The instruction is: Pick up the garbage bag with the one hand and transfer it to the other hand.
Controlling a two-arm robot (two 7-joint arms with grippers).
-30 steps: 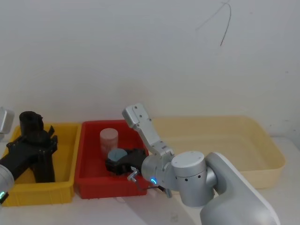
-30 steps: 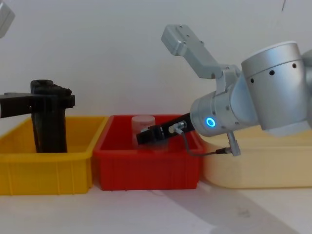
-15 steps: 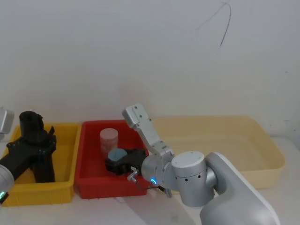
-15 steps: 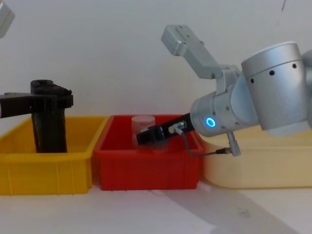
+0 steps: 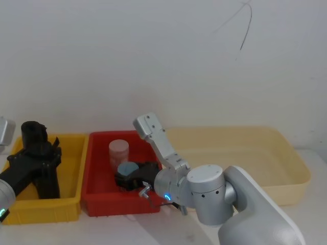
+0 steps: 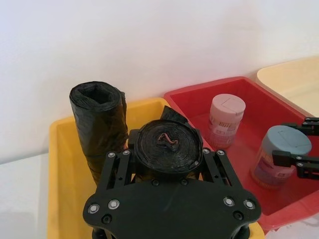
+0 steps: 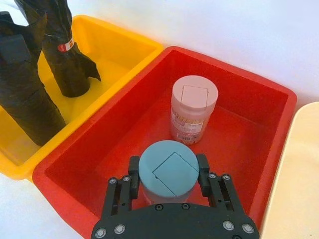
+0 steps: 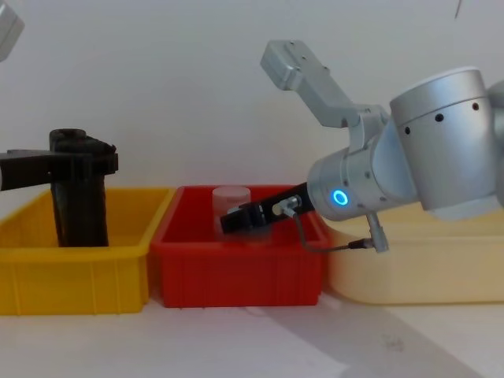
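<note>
The garbage bag (image 6: 168, 147) is a black roll standing upright in the yellow bin (image 5: 75, 153), its lower end down inside the bin (image 8: 79, 216). My left gripper (image 6: 167, 155), on the green-ringed arm, is shut on the roll near its top (image 5: 40, 155), one finger against each side. A second black roll (image 7: 69, 62) with a small red mark stands beside it. My right gripper (image 7: 168, 174), on the blue-ringed arm, sits low in the red bin (image 5: 97, 204), shut on a teal-lidded jar (image 7: 168, 170).
A pink-lidded jar (image 5: 118, 149) stands behind the teal one in the red bin. A large cream tray (image 5: 288, 184) lies to the right. The three containers sit side by side against a white wall, with bare table in front.
The left gripper's tip has drawn in slightly to the left around the roll. The right arm and both jars have not moved.
</note>
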